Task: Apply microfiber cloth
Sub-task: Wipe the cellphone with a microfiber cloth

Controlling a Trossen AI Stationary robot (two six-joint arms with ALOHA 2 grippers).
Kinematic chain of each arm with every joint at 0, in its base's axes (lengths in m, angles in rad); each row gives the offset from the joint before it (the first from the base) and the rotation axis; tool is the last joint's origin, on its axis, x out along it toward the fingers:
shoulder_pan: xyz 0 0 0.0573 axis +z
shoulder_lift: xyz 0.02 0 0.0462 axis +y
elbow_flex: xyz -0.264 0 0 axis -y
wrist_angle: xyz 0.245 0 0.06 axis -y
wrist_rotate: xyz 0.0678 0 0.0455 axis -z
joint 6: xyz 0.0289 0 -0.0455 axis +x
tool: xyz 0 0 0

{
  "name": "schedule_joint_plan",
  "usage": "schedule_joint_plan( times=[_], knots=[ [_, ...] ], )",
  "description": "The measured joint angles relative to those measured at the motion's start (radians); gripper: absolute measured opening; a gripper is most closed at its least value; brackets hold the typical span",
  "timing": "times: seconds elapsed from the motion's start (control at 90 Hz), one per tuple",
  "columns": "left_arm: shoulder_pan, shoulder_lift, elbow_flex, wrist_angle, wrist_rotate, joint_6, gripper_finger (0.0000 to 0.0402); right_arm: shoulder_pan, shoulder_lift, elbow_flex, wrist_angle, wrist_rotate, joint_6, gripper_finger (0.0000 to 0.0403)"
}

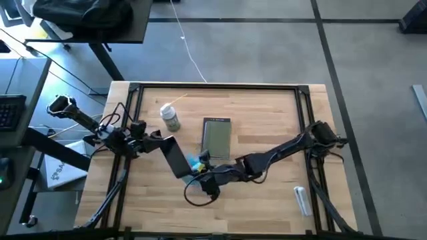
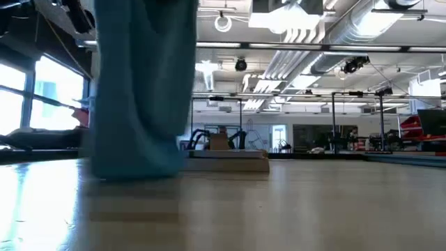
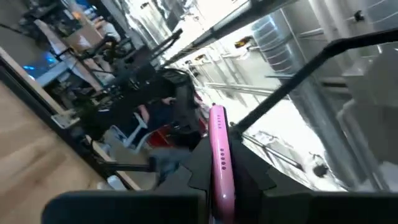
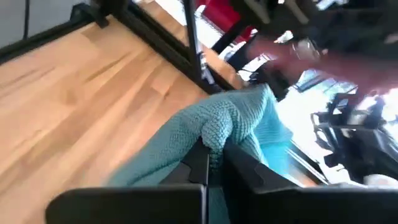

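Turquoise knitted microfiber cloth: pinched in right gripper fingers, lower centre of high view. Left gripper, fingers clamping slim pink phone, immediately left of cloth.

No text, label, brand, number or sign is showing clearly enough to be read in any view. A white sheet lying beyond the tabletop's left edge is carrying dark print, but its letters are too small to make out.
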Motion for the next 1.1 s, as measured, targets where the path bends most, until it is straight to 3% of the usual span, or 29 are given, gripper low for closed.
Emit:
schedule_joint_plan(
  times=[0.211,0.367,0.456,0.511,0.667,0.767,0.9,1.1],
  knots=[
    [0.000,-0.008,0.000,-0.015,-0.035,0.026,0.0015,0.012,-0.118,0.001,-0.117,0.095,0.023,0.0000],
    [0.000,0.026,-0.001,-0.032,-0.047,-0.011,0.0015,-0.017,-0.174,0.002,-0.098,0.255,-0.065,0.0000],
    [0.000,0.061,-0.002,-0.032,-0.051,-0.039,0.0015,-0.052,-0.181,0.002,-0.030,0.274,-0.103,0.0000],
    [0.000,0.085,-0.002,-0.029,-0.062,-0.058,0.0015,-0.074,-0.181,0.002,0.024,0.242,-0.102,0.0000],
    [0.000,0.139,-0.003,-0.030,-0.100,-0.100,0.0015,-0.117,-0.150,0.003,0.097,-0.010,-0.051,0.0000],
    [0.001,0.145,-0.003,-0.028,-0.107,-0.102,0.0015,-0.122,-0.123,0.002,0.100,-0.098,-0.012,0.0000],
    [0.017,0.138,-0.003,-0.021,-0.114,-0.094,0.0015,-0.121,-0.079,0.003,0.113,-0.156,0.038,0.0000],
    [0.047,0.138,-0.005,-0.014,-0.109,-0.091,0.0015,-0.115,-0.026,0.003,0.058,-0.163,0.131,0.0000]
  ],
)
